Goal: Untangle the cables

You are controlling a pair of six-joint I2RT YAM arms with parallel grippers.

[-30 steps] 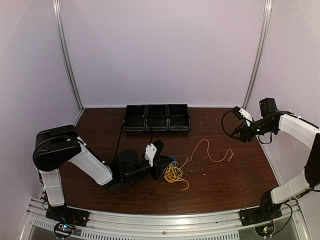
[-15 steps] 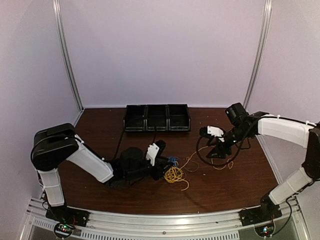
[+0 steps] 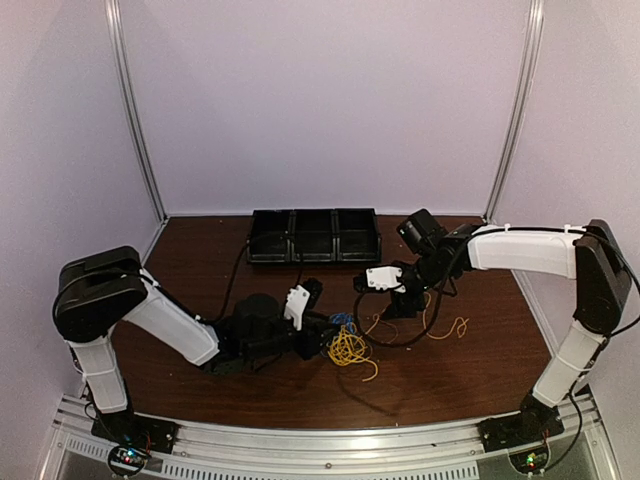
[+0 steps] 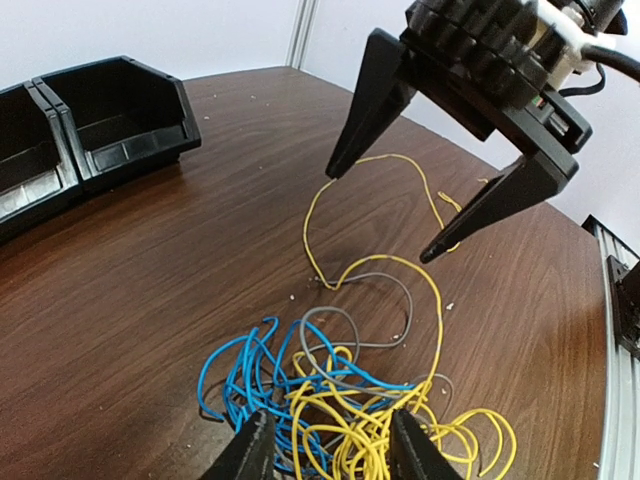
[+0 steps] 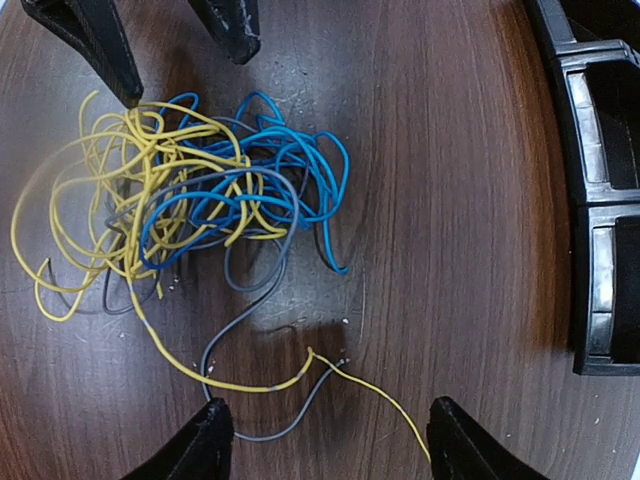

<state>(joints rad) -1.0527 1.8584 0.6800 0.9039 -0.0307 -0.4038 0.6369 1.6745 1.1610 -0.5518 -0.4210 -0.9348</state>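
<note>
**Position.** The cables [image 3: 345,345] lie in one tangle on the table [image 3: 470,380], at lower centre of the overhead view, well apart from the row of black bins [image 3: 315,235] at the back. The tangle is made of yellow wire [image 5: 110,180], blue wire [image 5: 290,165] and grey wire [image 5: 262,288], looped through one another. One yellow tail [image 5: 250,386] leaves the pile toward the bottom of the right wrist view, with a grey tail beside it.

**Grippers.** The left gripper [image 4: 330,455] sits at the edge of the tangle with its jaws apart. Yellow loops lie between the fingers but are not pinched. The right gripper [image 4: 385,210] hangs above the yellow tail, jaws spread wide and empty.

**Handling.** I judge the wires light, thin and limp, with some spring in the loops. The insulation looks smooth and may slip through a loose pinch. Pulling one strand is likely to drag the whole pile, so I would anchor the pile with one gripper.

**Grip point.** I would take the free yellow tail where it lies single on bare wood, clear of the grey one. I avoid the dense centre, where a pinch would catch several colours at once.
</note>
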